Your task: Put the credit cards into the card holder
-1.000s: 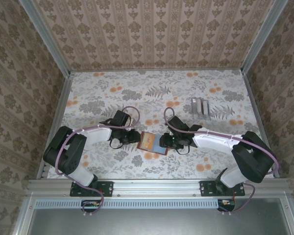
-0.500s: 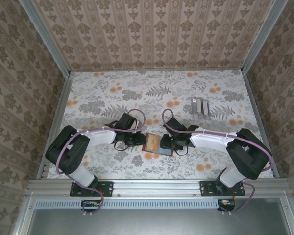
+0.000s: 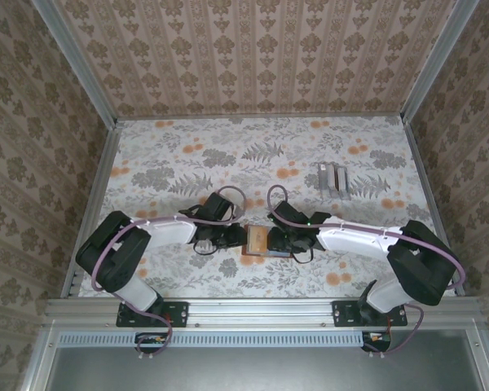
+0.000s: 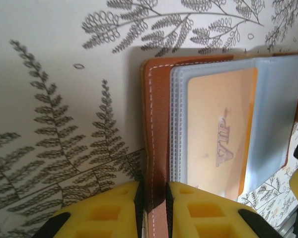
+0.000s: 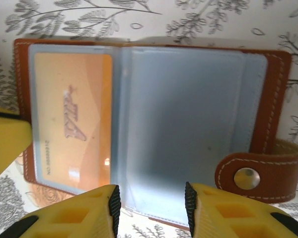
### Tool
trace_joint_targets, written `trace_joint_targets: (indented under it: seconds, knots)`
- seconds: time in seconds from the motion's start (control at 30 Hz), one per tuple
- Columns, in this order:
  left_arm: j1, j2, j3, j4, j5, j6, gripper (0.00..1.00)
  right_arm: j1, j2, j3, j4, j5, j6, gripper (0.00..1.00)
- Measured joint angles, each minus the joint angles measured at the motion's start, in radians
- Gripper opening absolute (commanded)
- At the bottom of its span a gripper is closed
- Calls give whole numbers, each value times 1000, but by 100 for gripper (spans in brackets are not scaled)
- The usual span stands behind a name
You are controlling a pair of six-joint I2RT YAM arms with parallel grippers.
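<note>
Reaching inward from both sides, elbows bent, wrists low over the counter (image 3: 179, 163), meeting at the open card holder (image 3: 259, 242) near the front edge.
Left jaws part open over its leather edge; right jaws apart over the clear sleeves (image 5: 184, 114); orange card (image 4: 221, 139) in one sleeve.

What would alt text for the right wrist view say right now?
An open brown leather card holder lies on the floral table, an orange VIP card in one clear sleeve, the other sleeve empty. The right gripper has its yellow fingers apart at the bottom edge.
</note>
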Motion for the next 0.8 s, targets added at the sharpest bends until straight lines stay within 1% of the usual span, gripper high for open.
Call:
trace_joint_targets:
  seconds: [0.23,0.43,0.5,0.6,0.8]
  knots:
    - [-38,-23,0,-41,-44,-18,19,6,20,-14,-17,53,30,46]
    - [-48,-23,1,-47,-55,-19,18,6,40,-16,-6,56,30,43]
    - [-51,-23,3,-50,-60,-20,18,6,51,-10,-2,56,28,40]
    - [-51,-23,6,-55,-61,-22,18,6,58,-6,27,48,21,33]
    - [-52,-23,8,-59,-67,-23,18,5,63,-31,153,-42,-6,22]
